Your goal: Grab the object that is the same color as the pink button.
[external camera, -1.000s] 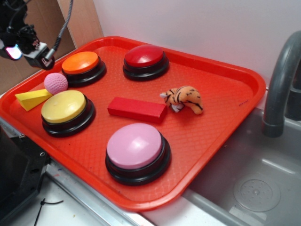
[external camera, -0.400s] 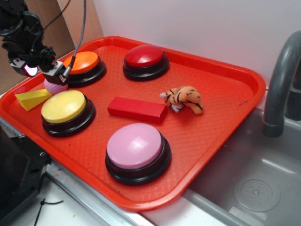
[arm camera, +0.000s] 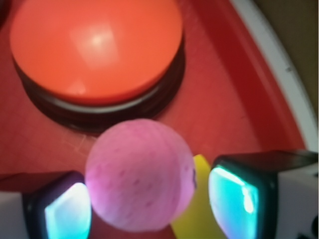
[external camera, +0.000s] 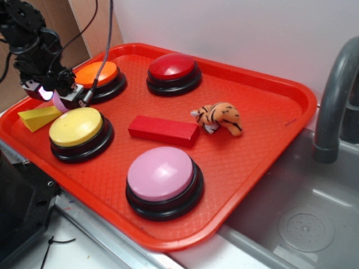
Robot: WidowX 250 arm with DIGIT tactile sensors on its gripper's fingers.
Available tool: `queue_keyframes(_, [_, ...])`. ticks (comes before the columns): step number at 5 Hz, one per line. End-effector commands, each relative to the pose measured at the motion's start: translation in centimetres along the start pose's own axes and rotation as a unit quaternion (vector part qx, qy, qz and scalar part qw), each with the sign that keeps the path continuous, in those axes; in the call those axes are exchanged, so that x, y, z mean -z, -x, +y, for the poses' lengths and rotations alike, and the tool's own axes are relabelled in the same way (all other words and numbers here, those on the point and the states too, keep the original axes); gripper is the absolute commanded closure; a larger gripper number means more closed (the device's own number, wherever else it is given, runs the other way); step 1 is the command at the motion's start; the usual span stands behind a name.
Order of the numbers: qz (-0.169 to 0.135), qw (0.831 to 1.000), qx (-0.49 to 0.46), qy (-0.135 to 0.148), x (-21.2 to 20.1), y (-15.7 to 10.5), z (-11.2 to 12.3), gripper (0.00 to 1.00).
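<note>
One small pink ball (arm camera: 139, 174) sits beside the orange button (arm camera: 94, 50), between the pads of the open claw (arm camera: 149, 204). It looks light and soft, likely to roll; squeeze across its middle.

My exterior camera sits high off the front corner of the red tray (external camera: 269, 145), looking down and across it toward the white wall, wide enough to take in the sink edge on the right. My wrist camera looks down from very close, between the gripper (arm camera: 149, 204) fingers. Both views share the orange button (external camera: 96, 74) (arm camera: 97, 45) and the pink ball (external camera: 59, 103) (arm camera: 139, 174).
</note>
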State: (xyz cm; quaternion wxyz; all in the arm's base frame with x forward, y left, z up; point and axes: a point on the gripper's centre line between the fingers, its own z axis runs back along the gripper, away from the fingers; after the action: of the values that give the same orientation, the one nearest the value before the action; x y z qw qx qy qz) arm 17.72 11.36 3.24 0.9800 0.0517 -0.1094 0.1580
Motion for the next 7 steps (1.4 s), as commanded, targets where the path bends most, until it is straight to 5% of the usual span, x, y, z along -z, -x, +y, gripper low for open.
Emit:
queue_keyframes(1, [-0.007,1.0,0.009,-0.006,0.1,-0.9,0.4,1.0])
queue_keyframes(4, [0.03,0.999,0.021,-0.016,-3.4,-1.4,-0.3,1.0])
queue_keyframes(5, [0.074,0.996,0.05,0.007,-7.2,-1.8,-1.8,1.0])
queue_keyframes(7, [0.052,0.993,0.053,0.087,-13.8,-2.5,-5.2,1.0])
